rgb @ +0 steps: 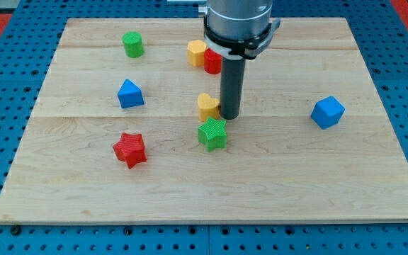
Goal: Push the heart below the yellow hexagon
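Note:
A yellow heart (207,106) lies near the middle of the wooden board. A yellow hexagon (196,52) sits toward the view's top, touching a red block (212,61) on its right that the arm partly hides. My tip (230,116) rests on the board against the heart's right side. A green star (212,134) lies just below the heart and my tip.
A green cylinder (133,44) stands at the top left. A blue block (130,93) lies left of centre and a red star (130,149) below it. A blue cube (327,111) sits at the right. The wooden board (317,184) rests on a blue pegboard.

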Controlling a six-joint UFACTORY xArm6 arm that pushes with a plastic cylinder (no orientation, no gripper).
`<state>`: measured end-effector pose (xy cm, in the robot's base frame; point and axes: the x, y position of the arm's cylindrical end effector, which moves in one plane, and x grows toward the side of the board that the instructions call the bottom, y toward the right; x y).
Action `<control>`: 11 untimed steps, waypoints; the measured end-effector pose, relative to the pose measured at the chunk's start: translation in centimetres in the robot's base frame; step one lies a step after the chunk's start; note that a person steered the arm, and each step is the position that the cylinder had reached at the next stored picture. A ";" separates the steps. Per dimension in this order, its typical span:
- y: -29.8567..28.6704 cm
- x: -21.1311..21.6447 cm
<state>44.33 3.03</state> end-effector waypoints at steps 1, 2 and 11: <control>-1.9 0.0; -3.3 1.0; -9.1 -3.1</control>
